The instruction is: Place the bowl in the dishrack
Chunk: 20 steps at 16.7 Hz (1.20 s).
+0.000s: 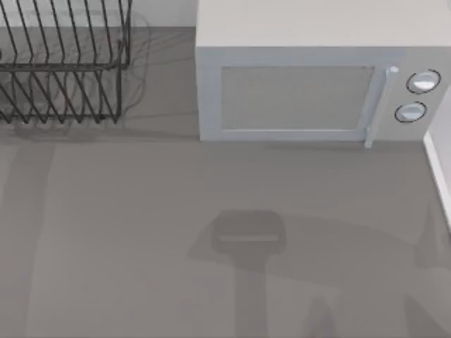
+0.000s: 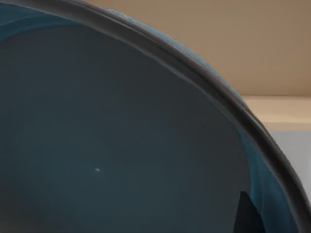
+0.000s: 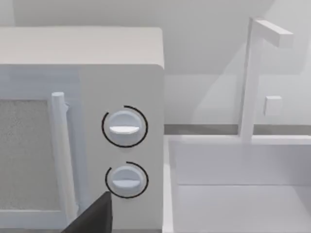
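Left claw's fingers cannot be told, though the bowl (image 2: 121,145) sits right against its camera. Beyond the bowl's rim rises a beige wall (image 2: 233,39). Grey table (image 1: 141,232) carries the dishrack (image 1: 63,63) and microwave (image 1: 303,84).

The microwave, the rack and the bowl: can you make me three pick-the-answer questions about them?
1. Where is the dishrack in the top view?
A. Left of the microwave
B. Right of it
C. On top of it

2. How many round knobs does the microwave have?
A. One
B. Two
C. Four

3. The microwave door is:
A. Wide open
B. Missing
C. Shut

Answers: 1 A, the rack sits at the table's far left. 2 B, two knobs, one above the other. 3 C, the door lies flat against the front. The bowl looms close in the left wrist view.
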Tool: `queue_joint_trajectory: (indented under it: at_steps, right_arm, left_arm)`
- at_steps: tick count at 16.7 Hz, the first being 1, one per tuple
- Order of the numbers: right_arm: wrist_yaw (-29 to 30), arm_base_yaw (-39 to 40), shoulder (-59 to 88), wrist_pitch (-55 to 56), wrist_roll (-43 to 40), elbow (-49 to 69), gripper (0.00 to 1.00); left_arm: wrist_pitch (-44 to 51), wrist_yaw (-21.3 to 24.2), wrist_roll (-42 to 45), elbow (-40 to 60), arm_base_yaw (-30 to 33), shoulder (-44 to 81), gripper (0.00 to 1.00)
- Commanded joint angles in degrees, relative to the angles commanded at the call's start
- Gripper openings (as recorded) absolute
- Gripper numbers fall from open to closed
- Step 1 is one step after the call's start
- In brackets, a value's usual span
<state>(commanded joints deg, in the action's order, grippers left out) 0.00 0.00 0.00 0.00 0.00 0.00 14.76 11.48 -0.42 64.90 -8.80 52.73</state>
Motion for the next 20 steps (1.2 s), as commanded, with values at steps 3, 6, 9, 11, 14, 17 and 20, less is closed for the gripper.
queue_joint_trajectory:
  at_steps: [3,6,9,11,14,17,20]
  right_arm:
    - [0.0,0.0,0.0,0.0,0.0,0.0,1.0]
    - [0.0,0.0,0.0,0.0,0.0,0.0,1.0]
    - [0.0,0.0,0.0,0.0,0.0,0.0,1.0]
    - [0.0,0.0,0.0,0.0,0.0,0.0,1.0]
    - [0.0,0.0,0.0,0.0,0.0,0.0,1.0]
    - [0.0,0.0,0.0,0.0,0.0,0.0,1.0]
    - [0.0,0.0,0.0,0.0,0.0,0.0,1.0]
  left_arm:
    - [-1.83,0.39,1.14,-1.1,-1.58,-1.71,0.0]
    - [-1.69,0.22,1.17,-0.86,-1.38,-1.55,0.0]
    - [-3.72,0.05,1.14,-0.87,-1.2,0.45,0.0]
    - [-8.08,-0.37,1.11,-1.09,-0.87,4.69,0.0]
    - [-18.54,-1.36,1.17,-2.24,-0.04,14.25,0.0]
    - [-31.98,-2.52,1.38,-4.5,1.23,25.25,0.0]
    - [-45.9,-3.68,1.54,-7.31,2.72,35.56,0.0]
